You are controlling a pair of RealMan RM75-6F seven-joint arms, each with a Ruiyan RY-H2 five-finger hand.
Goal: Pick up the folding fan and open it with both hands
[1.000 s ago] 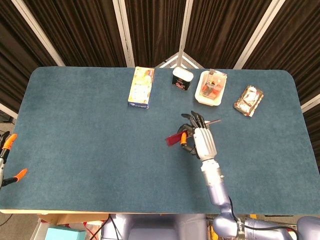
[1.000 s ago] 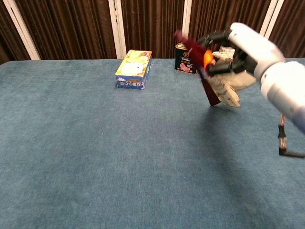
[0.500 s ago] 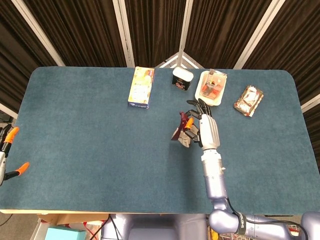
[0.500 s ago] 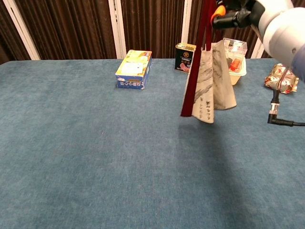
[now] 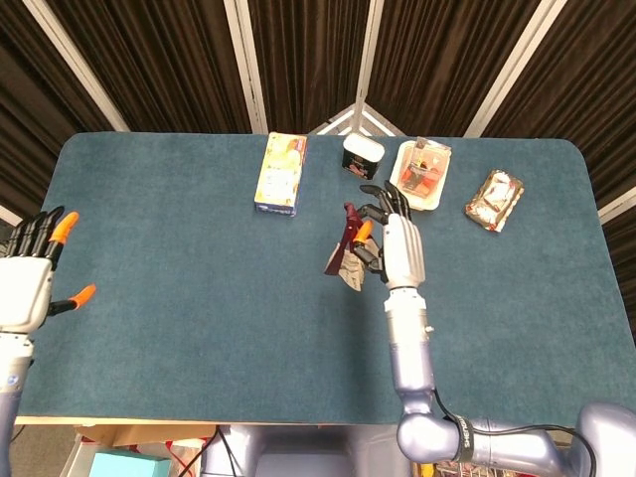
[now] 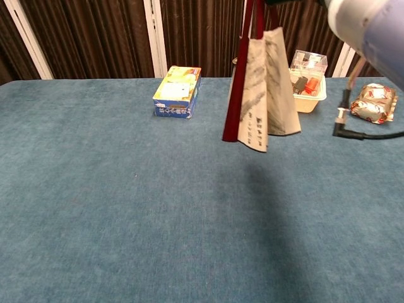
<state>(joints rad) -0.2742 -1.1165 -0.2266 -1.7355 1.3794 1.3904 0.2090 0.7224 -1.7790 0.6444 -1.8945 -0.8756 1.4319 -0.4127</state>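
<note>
My right hand [image 5: 396, 238] grips the folding fan [image 5: 345, 253] by its top end, high above the table's middle. The fan [image 6: 259, 88] hangs down partly spread, with dark red outer ribs on its left and pale printed paper folds to the right. In the chest view only the edge of the right forearm [image 6: 369, 25] shows at the top right; the hand itself is out of that frame. My left hand [image 5: 28, 288] is at the far left table edge, fingers spread with orange tips, holding nothing.
Along the back of the blue table [image 5: 179, 298] stand a yellow and blue box [image 5: 280, 174], a dark can [image 5: 363, 156], a clear tray of small items [image 5: 420, 174] and a foil packet [image 5: 494, 200]. A black cable [image 6: 363, 134] hangs by my right arm.
The right hand has lifted the fan higher and slightly left, and the fan has dropped from tilted and closed to hanging partly spread. The left hand has risen into view at the left edge.
</note>
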